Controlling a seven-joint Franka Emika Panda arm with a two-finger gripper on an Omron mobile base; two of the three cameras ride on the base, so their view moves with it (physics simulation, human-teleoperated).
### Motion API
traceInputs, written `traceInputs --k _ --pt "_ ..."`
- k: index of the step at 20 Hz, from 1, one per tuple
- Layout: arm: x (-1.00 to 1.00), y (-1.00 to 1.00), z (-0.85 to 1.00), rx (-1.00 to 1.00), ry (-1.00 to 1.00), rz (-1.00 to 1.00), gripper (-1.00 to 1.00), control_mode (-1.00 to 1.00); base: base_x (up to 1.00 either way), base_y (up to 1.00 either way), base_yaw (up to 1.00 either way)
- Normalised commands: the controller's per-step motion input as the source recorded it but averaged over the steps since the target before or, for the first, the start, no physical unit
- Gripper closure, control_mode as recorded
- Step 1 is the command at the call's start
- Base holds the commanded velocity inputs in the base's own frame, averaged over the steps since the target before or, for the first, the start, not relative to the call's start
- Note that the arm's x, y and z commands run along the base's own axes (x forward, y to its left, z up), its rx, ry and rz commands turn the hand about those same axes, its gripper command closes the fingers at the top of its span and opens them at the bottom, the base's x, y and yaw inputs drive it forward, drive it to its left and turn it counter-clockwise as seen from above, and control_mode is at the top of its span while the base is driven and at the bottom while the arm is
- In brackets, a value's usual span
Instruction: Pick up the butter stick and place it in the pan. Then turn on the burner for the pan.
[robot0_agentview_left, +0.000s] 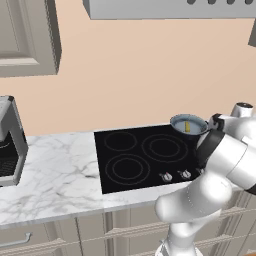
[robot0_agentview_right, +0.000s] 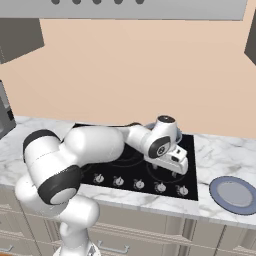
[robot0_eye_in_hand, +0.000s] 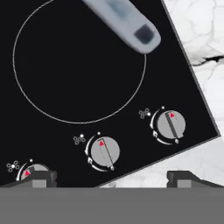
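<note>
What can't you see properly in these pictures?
- The pan: in the left base view the arm covers its right side; in the right base view the arm covers almost all of it.
- The butter stick: too small to tell how it lies.
- The leftmost knob in the hand view: half hidden behind the gripper fingertip.
- The knob symbols: too small to read in the base views.

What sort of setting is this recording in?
A rendered home kitchen: a black glass cooktop with burner rings and knobs set in a marble counter, cabinets below, a range hood above.

Even bright rendered light, soft faint shadows, slightly blurry, no glare
</note>
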Motion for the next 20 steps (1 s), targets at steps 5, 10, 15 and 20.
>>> traceInputs --k 5,10,15,20 --pt "-0.12 -0.01 -0.02 0.0 0.18 0.03 -1.0 -1.0 0.0 0.0 0.0" --pt "0.0 0.2 -0.11 0.0 0.13 0.08 -1.0 -1.0 0.0 0.0 0.0" --pt "0.0 0.08 -0.19 0.04 0.0 0.11 -1.0 -1.0 0.0 0.0 0.0" --pt "0.05 0.0 -0.18 0.03 0.0 0.11 -1.0 -1.0 0.0 0.0 0.0"
